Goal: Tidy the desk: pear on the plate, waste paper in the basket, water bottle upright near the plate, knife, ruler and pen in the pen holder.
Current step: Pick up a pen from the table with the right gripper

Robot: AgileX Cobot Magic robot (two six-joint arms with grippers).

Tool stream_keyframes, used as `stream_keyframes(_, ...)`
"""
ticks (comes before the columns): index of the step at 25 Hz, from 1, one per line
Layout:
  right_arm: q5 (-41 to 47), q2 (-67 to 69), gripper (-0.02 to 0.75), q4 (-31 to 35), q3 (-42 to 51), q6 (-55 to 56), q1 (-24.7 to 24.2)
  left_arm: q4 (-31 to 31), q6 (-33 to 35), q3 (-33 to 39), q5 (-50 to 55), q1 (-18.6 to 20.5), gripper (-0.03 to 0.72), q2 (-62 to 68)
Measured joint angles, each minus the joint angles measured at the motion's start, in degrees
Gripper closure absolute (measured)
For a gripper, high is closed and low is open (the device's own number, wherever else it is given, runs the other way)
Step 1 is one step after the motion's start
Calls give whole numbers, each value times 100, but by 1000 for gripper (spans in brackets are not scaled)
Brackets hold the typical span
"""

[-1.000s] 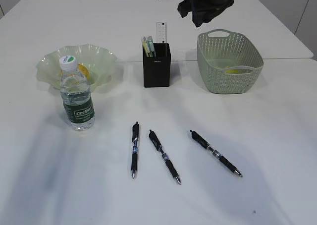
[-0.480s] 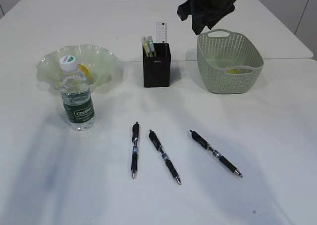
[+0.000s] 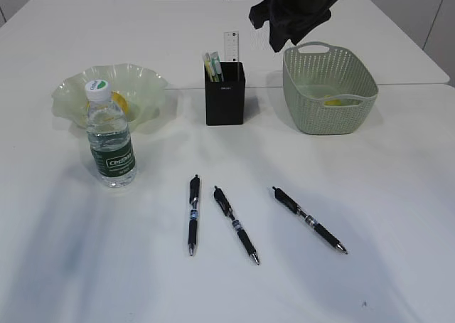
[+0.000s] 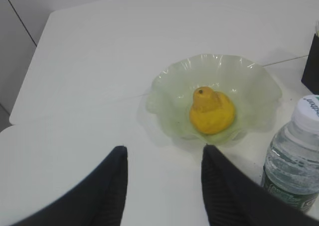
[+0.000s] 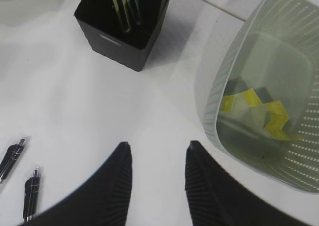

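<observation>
Three pens [image 3: 234, 225] lie on the counter [image 3: 398, 195]; both pincers, left [image 4: 164, 186] and right [image 5: 157, 178], gape empty. A slim pen could roll or slip from a careless pinch.

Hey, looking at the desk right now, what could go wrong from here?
1. Three pens lie close together on the desk; grabbing one may nudge its neighbour.
2. The pen holder already holds the ruler and other sticks, so a pen dropped in could catch on them or tip the holder.
3. The bottle stands right beside the plate; a low sweep by the left gripper might topple it.
</observation>
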Motion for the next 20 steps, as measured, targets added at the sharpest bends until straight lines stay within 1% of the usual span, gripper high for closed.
stream_keyframes(6, 0, -22, 468, 33, 54, 22, 0, 0, 0, 0, 166, 0, 347, 0)
stream_keyframes(13, 0, -399, 468, 45, 865, 35, 0, 0, 0, 0, 272, 0, 347, 0)
stream_keyframes(20, 0, -929, 468, 69, 1311, 35, 0, 0, 0, 0, 376, 0, 347, 0)
